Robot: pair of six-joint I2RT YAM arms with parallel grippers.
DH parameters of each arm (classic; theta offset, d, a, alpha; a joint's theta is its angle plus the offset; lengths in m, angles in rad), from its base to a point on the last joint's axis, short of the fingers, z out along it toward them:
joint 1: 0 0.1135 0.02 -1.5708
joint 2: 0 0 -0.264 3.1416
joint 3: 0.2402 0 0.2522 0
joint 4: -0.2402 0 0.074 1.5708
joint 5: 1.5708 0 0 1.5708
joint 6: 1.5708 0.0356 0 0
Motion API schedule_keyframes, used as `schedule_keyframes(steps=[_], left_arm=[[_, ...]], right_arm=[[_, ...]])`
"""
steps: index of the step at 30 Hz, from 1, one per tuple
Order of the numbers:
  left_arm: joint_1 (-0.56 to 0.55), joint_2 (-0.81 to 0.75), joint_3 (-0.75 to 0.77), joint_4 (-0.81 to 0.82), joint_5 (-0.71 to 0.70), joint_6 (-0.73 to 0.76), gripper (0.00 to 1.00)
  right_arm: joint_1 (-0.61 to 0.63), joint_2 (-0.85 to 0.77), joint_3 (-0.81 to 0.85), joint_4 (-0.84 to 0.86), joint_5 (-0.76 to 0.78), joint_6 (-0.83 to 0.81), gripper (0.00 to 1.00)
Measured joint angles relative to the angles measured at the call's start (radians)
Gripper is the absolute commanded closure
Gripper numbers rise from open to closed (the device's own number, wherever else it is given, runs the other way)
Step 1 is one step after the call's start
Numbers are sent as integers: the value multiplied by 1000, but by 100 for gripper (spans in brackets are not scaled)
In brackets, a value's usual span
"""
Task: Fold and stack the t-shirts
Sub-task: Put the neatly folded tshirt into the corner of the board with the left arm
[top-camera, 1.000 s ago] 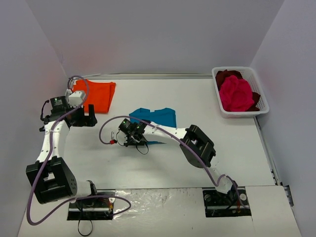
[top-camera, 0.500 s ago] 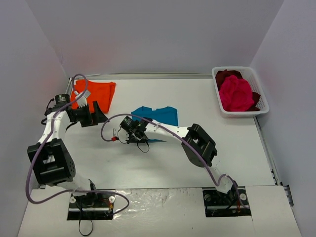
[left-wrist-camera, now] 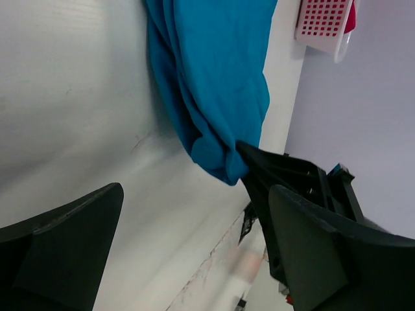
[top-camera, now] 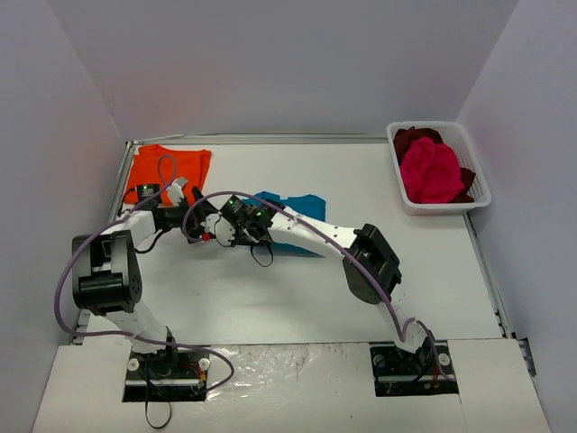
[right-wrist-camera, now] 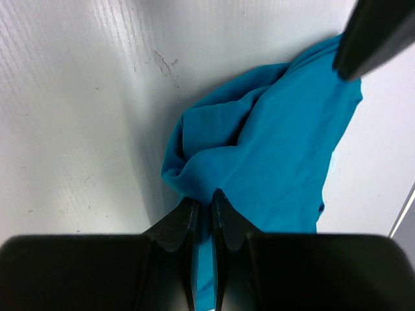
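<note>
Pinching a bunched edge of the teal shirt (right-wrist-camera: 272,149), the right gripper (right-wrist-camera: 202,201) clamps tight; the left gripper (left-wrist-camera: 196,190) gapes wide alongside.

teal-blue t-shirt (top-camera: 297,209): centre of the top view, on the worktop (top-camera: 270,298); partly folded and rumpled. At its left edge a bunched fold is nipped between the closed fingers of the right pincer (right-wrist-camera: 202,199).
orange t-shirt (top-camera: 171,169): upper left of frame, flat folded rectangle, well apart from the teal one.
magenta-pink t-shirt (top-camera: 431,171): crumpled heap in the white basket (top-camera: 437,208), upper right.
dark red t-shirt (top-camera: 413,137): crumpled beneath and behind the pink one, same basket; only its edges show.
</note>
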Motion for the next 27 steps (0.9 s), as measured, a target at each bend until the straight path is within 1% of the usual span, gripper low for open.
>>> schedule_keyframes(steps=[3,6,9,15,21,27], left_arm=[[-51,24,-21,126,-11,-130,6],[-107,55,-21,192,-30,-195,6],[-137,94,-21,209,-48,-226,6],[-139,167,-21,215,-96,-266,6],[-168,187,-17,259,-101,-328,6],[-207,228,29,313,-123,-397,6]], right_arm=[[0,-2,5,-5,3,-1,100],[0,-2,5,-15,3,-3,100],[0,-1,6,-17,5,-3,100],[0,-1,40,-30,6,-3,100],[0,0,62,-39,8,-3,100],[0,1,81,-50,7,-3,100]])
